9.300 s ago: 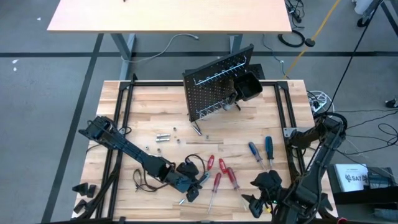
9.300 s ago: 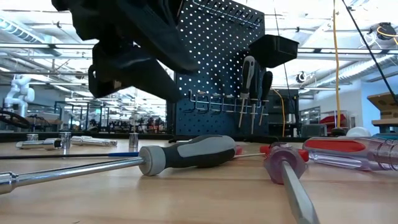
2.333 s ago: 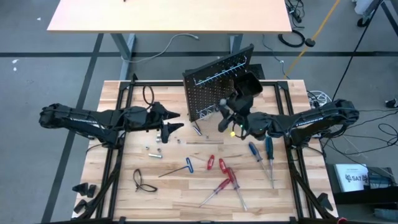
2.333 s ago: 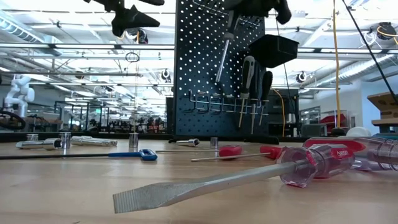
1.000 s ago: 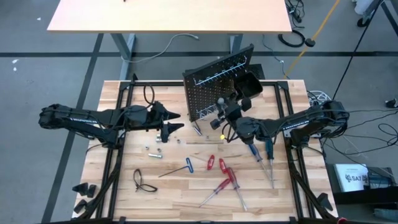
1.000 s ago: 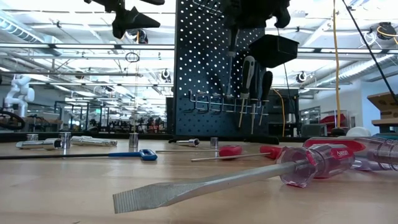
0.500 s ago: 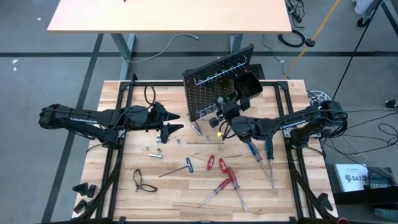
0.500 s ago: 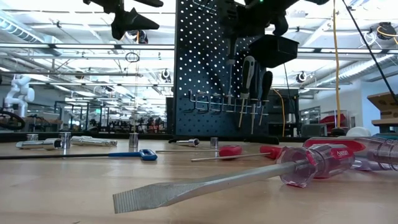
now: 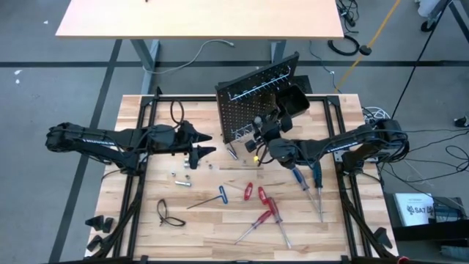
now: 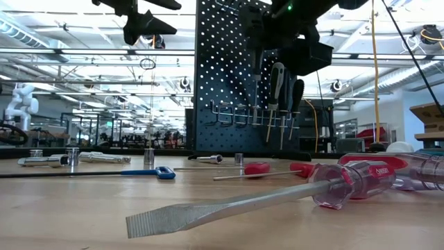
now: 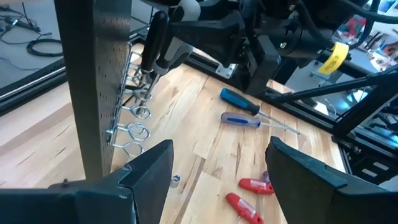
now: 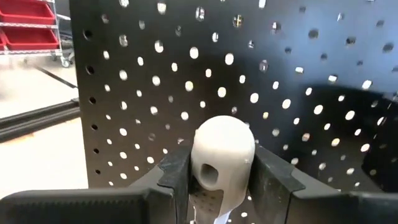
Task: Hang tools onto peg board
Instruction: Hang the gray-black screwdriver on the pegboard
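Observation:
The black peg board [image 9: 249, 103] stands upright at the table's far middle. Just in front of it, my right gripper [image 9: 258, 136] is shut on a screwdriver with a black handle [image 11: 154, 38] and a pale cap. The screwdriver's thin shaft [image 10: 257, 83] reaches down to the silver ring rail [image 11: 138, 121]. My left gripper [image 9: 199, 151] hovers open to the left of the board, holding nothing. Two screwdrivers [image 10: 286, 87] hang from the rail. Red screwdrivers [image 9: 264, 205], blue ones [image 9: 308, 176], a blue T-handle key [image 9: 220, 194] and silver bits [image 9: 187, 180] lie on the table. My right gripper pinches the screwdriver's pale rounded cap [image 12: 222, 149], the top end of the handle, between its two fingers [image 12: 177, 171]. The fingers come roughly level from the table's right, toward the board's face. The screwdriver hangs upright below them, tip down at the rail, clear of the table.
A black bin [image 9: 294, 103] hangs on the board's right side, close to my right arm. A black cord loop [image 9: 168, 213] lies near the table's near left. Black frame rails [image 9: 143, 147] run along the table's sides.
My right gripper has sunk a little in front of the peg board. It has carried the screwdriver down with it, upright, so the shaft now reaches the ring rail.

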Robot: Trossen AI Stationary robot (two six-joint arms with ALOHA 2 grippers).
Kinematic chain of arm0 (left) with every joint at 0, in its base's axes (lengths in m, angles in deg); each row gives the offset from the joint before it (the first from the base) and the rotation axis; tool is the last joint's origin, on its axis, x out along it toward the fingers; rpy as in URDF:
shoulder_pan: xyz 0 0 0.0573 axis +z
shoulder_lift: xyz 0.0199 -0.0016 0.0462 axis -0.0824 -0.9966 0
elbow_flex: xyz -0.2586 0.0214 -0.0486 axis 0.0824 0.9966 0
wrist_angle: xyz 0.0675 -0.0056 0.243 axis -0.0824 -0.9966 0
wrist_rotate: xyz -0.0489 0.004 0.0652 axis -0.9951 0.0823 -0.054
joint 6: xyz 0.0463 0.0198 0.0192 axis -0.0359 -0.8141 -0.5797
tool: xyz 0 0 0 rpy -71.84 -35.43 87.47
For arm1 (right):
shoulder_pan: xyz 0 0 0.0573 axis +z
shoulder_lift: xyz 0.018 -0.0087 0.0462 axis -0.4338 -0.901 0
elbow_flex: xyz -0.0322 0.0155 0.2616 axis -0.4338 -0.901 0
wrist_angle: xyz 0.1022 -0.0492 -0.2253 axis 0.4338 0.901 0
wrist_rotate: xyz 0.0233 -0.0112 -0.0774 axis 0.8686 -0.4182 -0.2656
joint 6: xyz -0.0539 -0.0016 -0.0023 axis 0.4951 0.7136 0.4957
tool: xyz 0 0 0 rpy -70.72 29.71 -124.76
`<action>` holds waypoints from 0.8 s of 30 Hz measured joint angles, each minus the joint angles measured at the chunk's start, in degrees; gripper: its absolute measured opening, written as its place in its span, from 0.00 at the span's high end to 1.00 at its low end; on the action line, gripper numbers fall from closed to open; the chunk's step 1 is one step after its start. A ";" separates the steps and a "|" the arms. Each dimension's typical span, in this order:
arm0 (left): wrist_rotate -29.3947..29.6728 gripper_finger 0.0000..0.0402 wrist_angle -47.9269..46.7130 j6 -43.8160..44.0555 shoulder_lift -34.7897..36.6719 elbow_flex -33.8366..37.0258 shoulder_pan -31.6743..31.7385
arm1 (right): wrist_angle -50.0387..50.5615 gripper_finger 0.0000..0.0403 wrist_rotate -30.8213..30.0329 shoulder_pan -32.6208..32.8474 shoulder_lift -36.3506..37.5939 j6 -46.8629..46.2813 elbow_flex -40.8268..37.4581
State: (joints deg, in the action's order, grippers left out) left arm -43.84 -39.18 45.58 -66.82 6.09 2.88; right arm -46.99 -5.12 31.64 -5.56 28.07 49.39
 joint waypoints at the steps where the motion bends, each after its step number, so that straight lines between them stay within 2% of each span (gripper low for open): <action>1: -0.01 0.36 -0.01 -0.02 -0.01 0.00 0.00 | 0.46 0.72 0.10 -0.02 -0.22 -0.50 0.00; 11: 0.00 0.36 0.05 0.00 0.00 0.00 0.01 | 1.49 0.71 1.53 -0.31 -0.43 -1.03 0.00; 18: -0.23 0.36 0.09 -0.04 -0.01 0.00 0.00 | 1.45 0.42 1.68 -0.28 -0.43 -1.09 0.00; 21: -0.26 0.36 0.11 -0.06 0.00 0.00 0.00 | 1.43 0.34 1.72 -0.27 -0.43 -1.09 0.00; 24: -0.32 0.36 0.14 -0.19 0.00 0.00 0.02 | 1.43 0.31 3.47 -0.27 -0.43 -1.08 0.00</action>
State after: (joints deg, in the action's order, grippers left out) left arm -44.16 -39.04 45.38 -66.82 6.09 2.90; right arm -45.56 -1.65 31.37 -5.99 26.99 49.39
